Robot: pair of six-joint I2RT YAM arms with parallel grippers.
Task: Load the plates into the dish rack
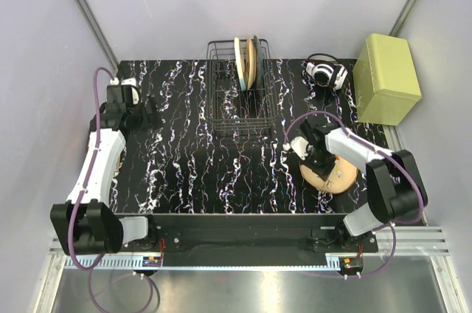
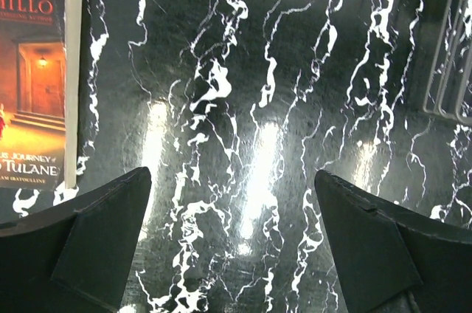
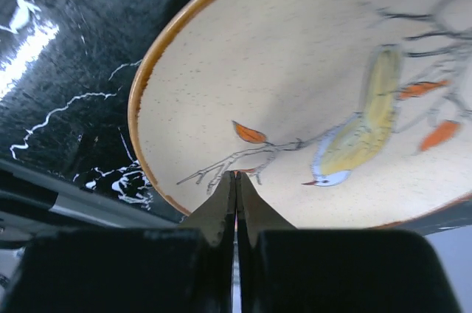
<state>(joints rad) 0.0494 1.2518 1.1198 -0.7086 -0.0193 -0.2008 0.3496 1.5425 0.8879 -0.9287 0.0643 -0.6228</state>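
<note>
Plainly, the right gripper (image 3: 236, 180), fingers pressed together over the orange-rimmed cream ceramic plate (image 3: 295, 69) lying on the black marbled table (image 1: 192, 165), well apart from the black wire dish rack (image 1: 240, 117), may just shove it toward the near edge; the left gripper (image 2: 232, 176) gapes empty.

Arms (image 1: 354, 147) have white links (image 1: 99, 162), black joints (image 1: 88, 228), purple cables (image 1: 318, 113); left pincer (image 2: 232, 174) is matte black.

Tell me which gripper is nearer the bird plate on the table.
Right. The right gripper sits at the rim of the bird plate; the left gripper is far across the table.
</note>
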